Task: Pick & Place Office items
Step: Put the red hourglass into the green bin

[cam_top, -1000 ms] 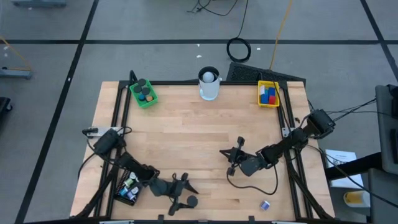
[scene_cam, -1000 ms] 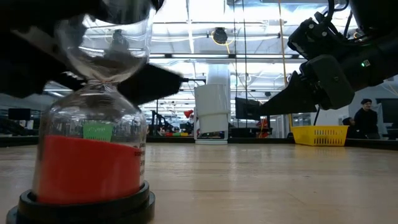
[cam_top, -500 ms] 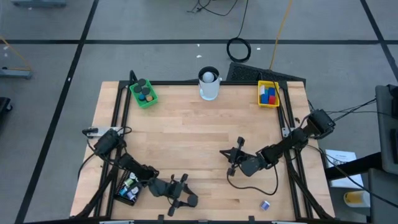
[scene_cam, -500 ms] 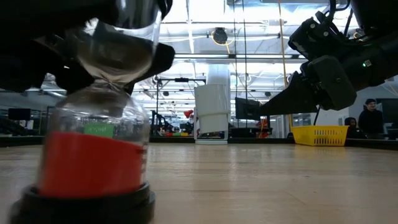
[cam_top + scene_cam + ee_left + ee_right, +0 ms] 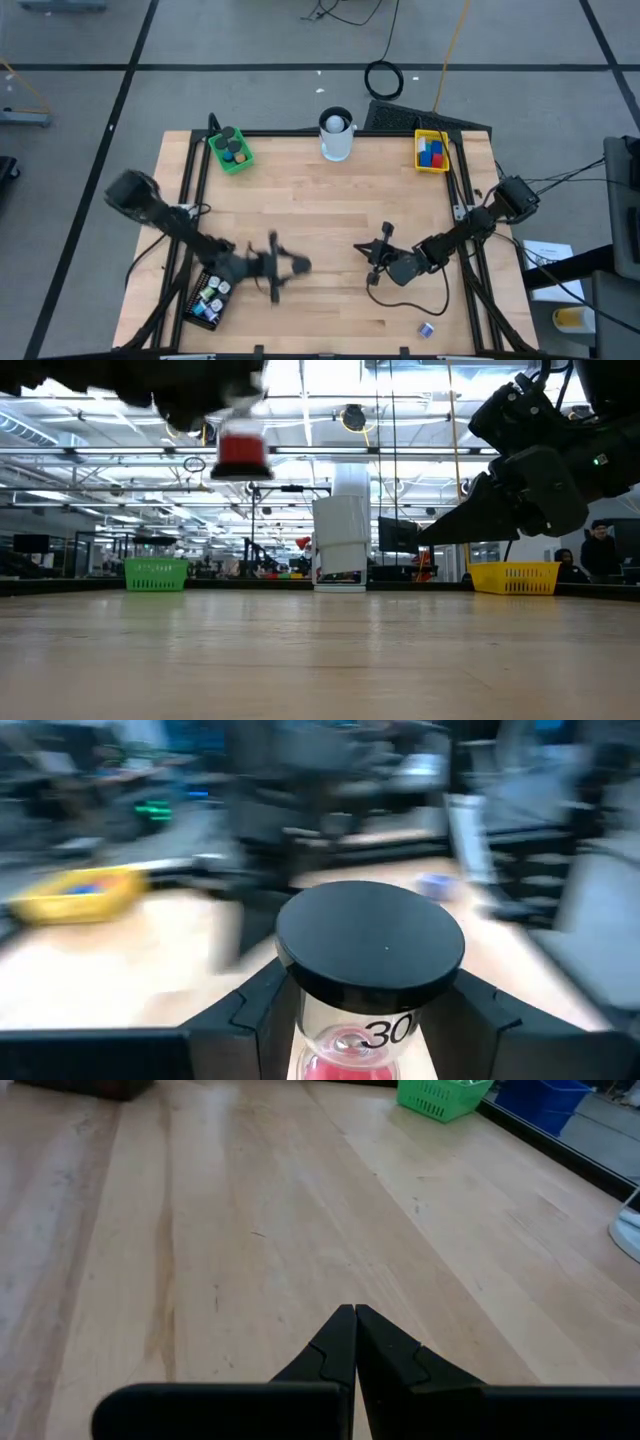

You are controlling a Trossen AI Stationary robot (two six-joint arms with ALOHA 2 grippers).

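My left gripper (image 5: pixel 278 266) is shut on a sand timer (image 5: pixel 368 950) with red sand, black end caps and a "30" on its glass. It hangs high above the table in the low view (image 5: pixel 240 452). A small blue-and-white piece (image 5: pixel 426 329) lies on the table by the near edge. Black caps and a blue piece sit in the green tray (image 5: pixel 231 150). Blue and red blocks fill the yellow tray (image 5: pixel 432 151). White-and-blue pieces lie in the black tray (image 5: pixel 205 300). My right gripper (image 5: pixel 362 248) is shut and waits low over the table's right half (image 5: pixel 354 1318). My left gripper pinches the sand timer between its two fingers (image 5: pixel 250 1015), one on each side of the glass body (image 5: pixel 352 1038) just under the black cap (image 5: pixel 370 935). The fingers come at it roughly level. The timer is lifted clear of the table and stands about upright.
A tall white cup (image 5: pixel 337 136) stands at the middle of the far edge, between the green and yellow trays. The black tray sits at the near left corner. Bare wood lies open across the table's middle (image 5: pixel 320 210). People move in the room behind (image 5: pixel 600 550).
My left gripper, shut on the sand timer, has risen from the near edge and moved toward the far side. The timer first tipped on its base, then came up clear of the table and now hangs high above it. My right arm kept still.
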